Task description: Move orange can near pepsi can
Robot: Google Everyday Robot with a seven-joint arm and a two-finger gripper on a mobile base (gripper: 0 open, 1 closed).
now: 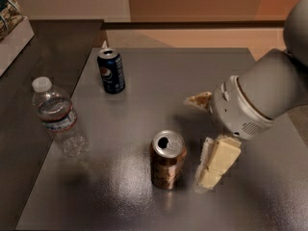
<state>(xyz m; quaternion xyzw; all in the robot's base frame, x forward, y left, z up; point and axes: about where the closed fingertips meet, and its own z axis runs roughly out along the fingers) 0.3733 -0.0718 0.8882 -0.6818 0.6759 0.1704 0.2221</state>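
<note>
Cut off: the arm leaves view at the right; the farther finger is mostly hidden behind the wrist.
End effector (198,141): fingers spread wide, gripping nothing, low over the table (192,66).
Orange can (168,160): upright, just left of the nearer finger.
Pepsi can (111,71): well beyond, to the left, near the table's far edge.
Water bottle (58,117): farthest left, by the table's left edge.

Dark grey glossy surface (144,100) carries three upright things. Just left of near jaw, small gap: orange can (168,160). Well apart from jaws, up-left toward far edge: pepsi can (111,71). Farther left, past orange can, near left edge: clear water bottle (60,117). At right, gripper (197,141) low over surface, jaws spread.
</note>
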